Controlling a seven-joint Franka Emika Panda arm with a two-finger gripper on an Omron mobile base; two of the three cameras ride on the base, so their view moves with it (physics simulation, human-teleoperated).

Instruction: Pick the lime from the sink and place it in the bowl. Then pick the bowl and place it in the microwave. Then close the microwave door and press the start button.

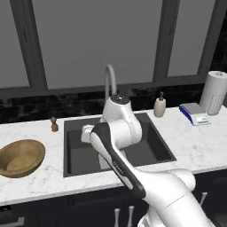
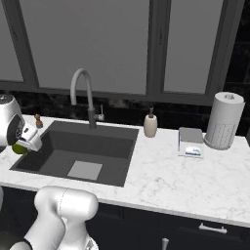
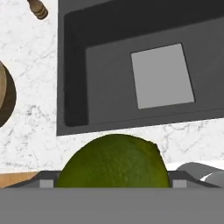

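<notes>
My gripper [image 2: 22, 145] is shut on the lime [image 3: 113, 162], a yellow-green fruit that looks large at the bottom of the hand view. In the right base view the lime [image 2: 18, 148] hangs under the hand, above the left rim of the sink [image 2: 73, 151]. The dark sink basin [image 3: 109, 87] lies below, with a light grey mat [image 3: 162, 76] at its bottom. The wooden bowl [image 1: 21, 157] sits empty on the counter left of the sink [image 1: 75, 159], and its edge [image 3: 5, 103] shows at the left of the hand view. The microwave and its door are out of view.
A curved faucet [image 1: 109, 82] rises behind the sink. A small wooden grinder [image 1: 54, 125] stands at the sink's back left. A soap dispenser [image 1: 159, 106], a blue-and-white box [image 1: 193, 114] and a paper towel roll [image 1: 216, 93] stand to the right. Windows back the counter.
</notes>
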